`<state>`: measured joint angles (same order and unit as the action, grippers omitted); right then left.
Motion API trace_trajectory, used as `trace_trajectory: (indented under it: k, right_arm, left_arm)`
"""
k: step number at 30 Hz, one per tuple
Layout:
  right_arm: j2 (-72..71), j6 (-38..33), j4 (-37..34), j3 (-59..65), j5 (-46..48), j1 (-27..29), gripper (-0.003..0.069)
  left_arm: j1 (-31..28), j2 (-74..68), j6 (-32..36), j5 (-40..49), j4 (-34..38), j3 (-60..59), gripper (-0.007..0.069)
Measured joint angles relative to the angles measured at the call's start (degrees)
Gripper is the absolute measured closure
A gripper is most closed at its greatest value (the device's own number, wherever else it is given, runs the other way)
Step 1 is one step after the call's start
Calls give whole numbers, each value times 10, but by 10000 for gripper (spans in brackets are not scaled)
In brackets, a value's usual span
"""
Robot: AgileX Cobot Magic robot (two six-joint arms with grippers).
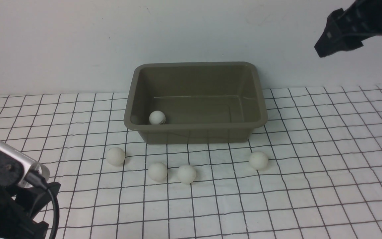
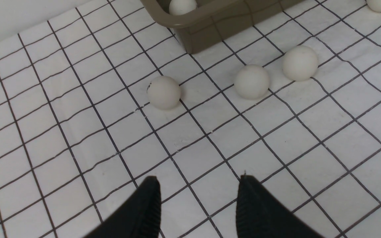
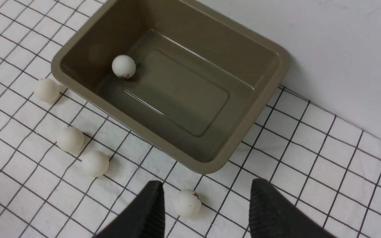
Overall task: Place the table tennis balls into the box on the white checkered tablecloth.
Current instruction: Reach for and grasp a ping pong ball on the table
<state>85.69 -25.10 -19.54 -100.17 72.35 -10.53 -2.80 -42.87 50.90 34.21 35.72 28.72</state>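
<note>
The olive-grey box (image 1: 260,99) stands at the back of the white checkered tablecloth (image 1: 310,166), and one table tennis ball (image 1: 157,117) lies in its near left corner. Several more balls lie on the cloth in front of it: (image 1: 115,156), (image 1: 158,171), (image 1: 186,174), (image 1: 258,160). My right gripper (image 1: 325,48) hangs high at the upper right, open and empty (image 3: 207,182). Far below it, on the cloth beside the box corner (image 3: 207,167), lies a ball with a dark logo (image 3: 187,203). My left gripper (image 2: 198,180) is open and empty, well above the near left cloth, short of the nearest ball (image 2: 163,92).
A plain white wall (image 1: 78,39) rises directly behind the box. My left arm's wrist and cable (image 1: 15,189) fill the near left corner. The cloth is slightly wrinkled.
</note>
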Motion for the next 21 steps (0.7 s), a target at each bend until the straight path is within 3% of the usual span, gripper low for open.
trace_trajectory:
  k: [7,13,16,21]
  right_arm:
    - [-67,1,-1,17,2,0,388]
    - [-78,-12,-2,156,-3,0,389]
    - [-73,-38,-2,240,-55,0,360]
    - [-38,-94,-34,370,-232,0,282]
  left_arm:
    - [0,0,0,0,0,0,336]
    - [0,0,0,0,0,0,336]
    - [0,0,0,0,0,0,336]
    - [0,0,0,0,0,0,336]
